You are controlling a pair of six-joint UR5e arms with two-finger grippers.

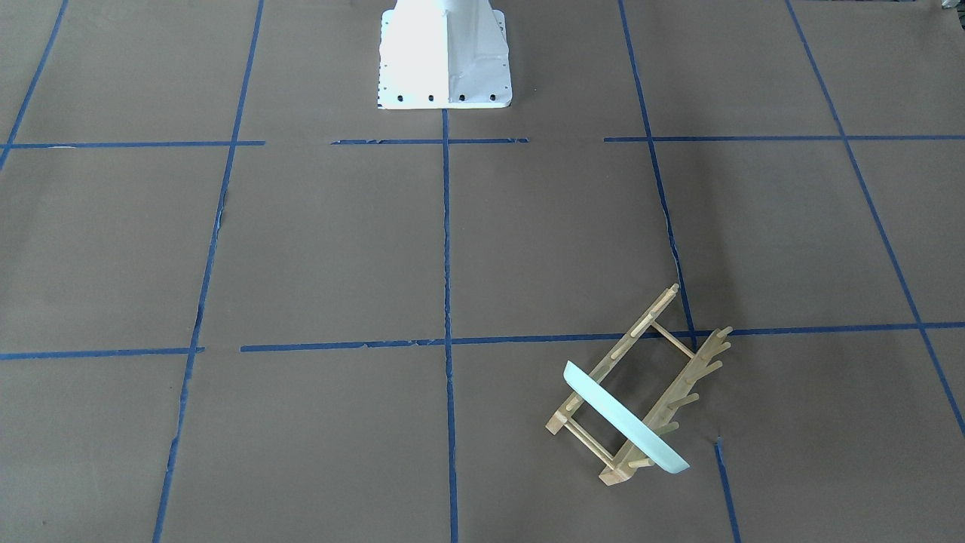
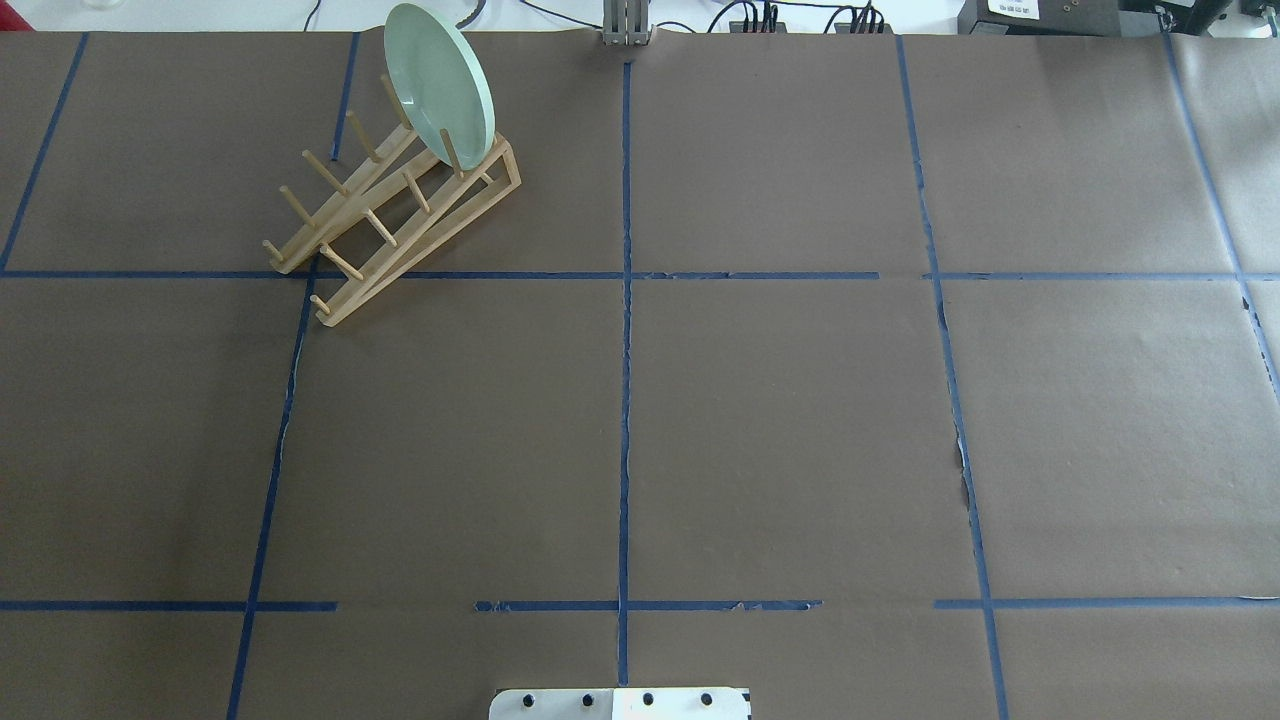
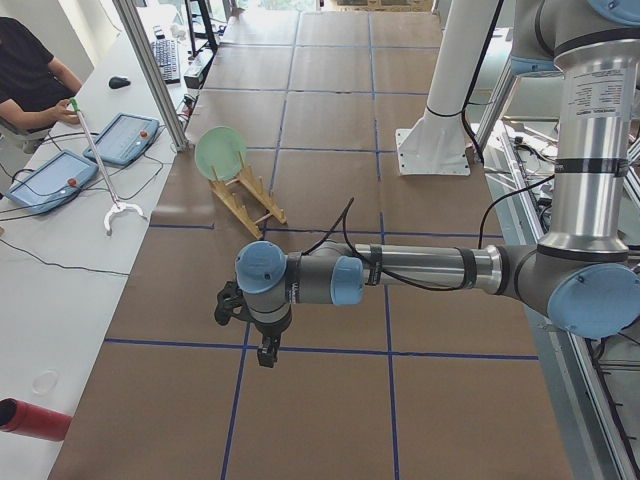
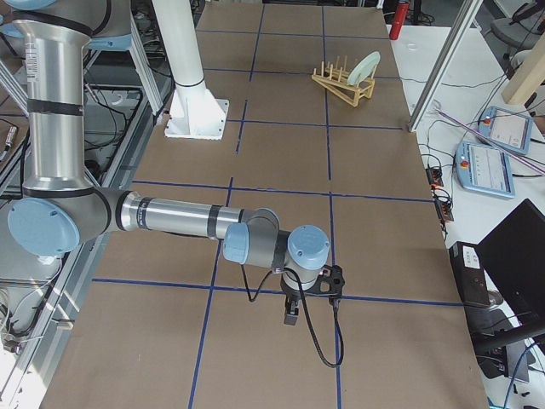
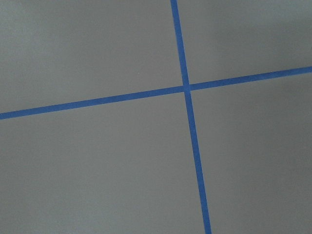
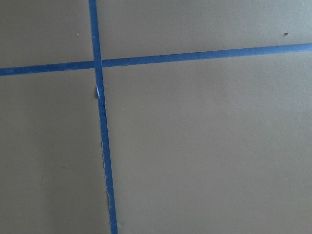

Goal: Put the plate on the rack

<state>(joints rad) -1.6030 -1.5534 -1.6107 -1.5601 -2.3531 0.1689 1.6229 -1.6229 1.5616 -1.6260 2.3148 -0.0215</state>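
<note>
The pale mint-green plate (image 2: 440, 80) stands on edge between the pegs at the far end of the light wooden rack (image 2: 390, 215), leaning a little. Both sit at the far left of the table; they also show in the front view, the plate (image 1: 626, 418) across the rack (image 1: 667, 369). My left gripper (image 3: 268, 350) hangs over the table's near end in the left side view, far from the rack (image 3: 248, 200); I cannot tell if it is open or shut. My right gripper (image 4: 291, 311) hangs likewise at the other end; I cannot tell its state. Both wrist views show only brown paper and blue tape.
The white robot base (image 1: 445, 60) stands at the table's robot-side edge. Blue tape lines grid the brown paper. A side bench holds tablets (image 3: 50, 178), a grabber stick (image 3: 100, 165) and a red cylinder (image 3: 35, 420); a seated person (image 3: 30, 70) is beside it.
</note>
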